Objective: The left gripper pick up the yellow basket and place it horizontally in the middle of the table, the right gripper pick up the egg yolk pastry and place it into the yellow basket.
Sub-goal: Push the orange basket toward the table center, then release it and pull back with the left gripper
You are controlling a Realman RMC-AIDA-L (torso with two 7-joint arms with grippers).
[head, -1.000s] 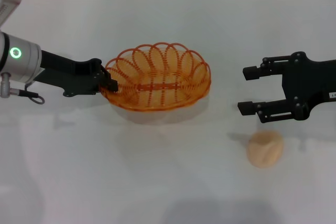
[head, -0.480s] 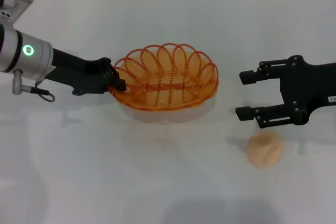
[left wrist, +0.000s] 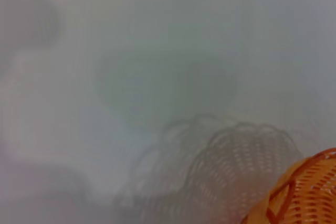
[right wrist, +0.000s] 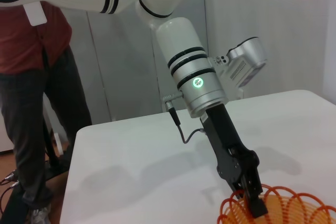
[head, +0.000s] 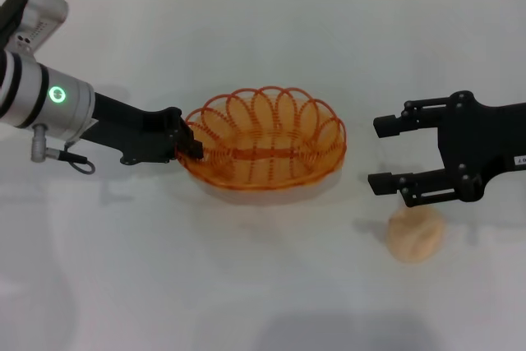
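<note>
The left end effector (head: pixel 187 141) pinches the left rim of the orange basket (head: pixel 265 137), whose long axis lies across mid-worktop (head: pixel 246 285), while the right end effector (head: pixel 386 154), fingers spread, hovers just behind the egg yolk pastry (head: pixel 415 234).

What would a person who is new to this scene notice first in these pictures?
The bright orange basket near the middle of the white table stands out first, with the left pincer shut on its rim at the robot's left. Next is the open right pincer on the robot's right, hovering beside the egg yolk pastry, which lies on the table nearer the robot.
</note>
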